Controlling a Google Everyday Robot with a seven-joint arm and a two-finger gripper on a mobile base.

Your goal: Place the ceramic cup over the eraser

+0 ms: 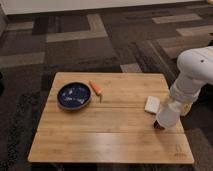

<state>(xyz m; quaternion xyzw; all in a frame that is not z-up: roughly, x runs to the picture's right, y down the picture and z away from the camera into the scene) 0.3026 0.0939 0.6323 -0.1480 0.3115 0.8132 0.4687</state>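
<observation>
The robot's gripper [167, 111], closed on the plain white tapered ceramic cup [167, 115], holds it over the small dark eraser [158, 125] peeking out below; releasing seems all that remains.

- The table [100, 135] is light wood of joined planks, grain showing, with a smooth satin finish.
- The dark blue bowl [74, 96] looks glazed and glossy, catching pale highlights.
- The ceramic cup [168, 114] is plain white with a smooth, soft sheen.
- The gripper [161, 123], well above the table's right side and closed around the ceramic cup, belongs to an arm [195, 75] cased in smooth white plastic.
- The white flat block [152, 104] appears matt.
- The orange carrot-like piece [95, 88] looks smooth.
- The floor [75, 40] is rough, matt carpet.
</observation>
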